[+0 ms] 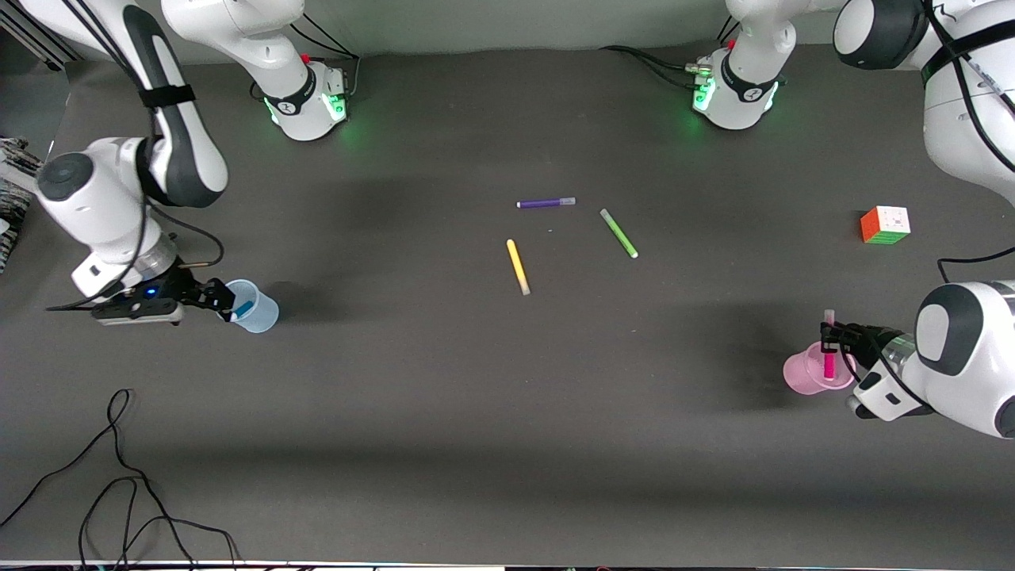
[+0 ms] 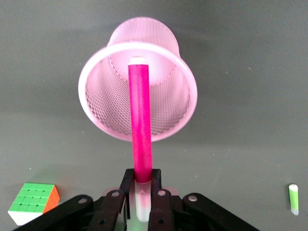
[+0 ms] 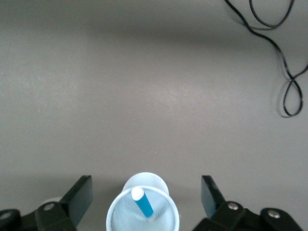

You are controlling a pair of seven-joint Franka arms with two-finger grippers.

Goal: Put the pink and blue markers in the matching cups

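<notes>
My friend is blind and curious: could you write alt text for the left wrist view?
The left claw grips a pink marker by its pale end, its other end down inside a pink cup on a dark table. A colour cube and a green pen's tip lie nearby.

Blue marker point(image 3: 142, 201) inside blue cup point(image 1: 256, 308), right arm's end of table. Pink marker point(image 2: 140, 130) in pink cup point(image 1: 809, 373), left arm's end. Three pens point(image 1: 518, 266) mid-table between cups.
</notes>
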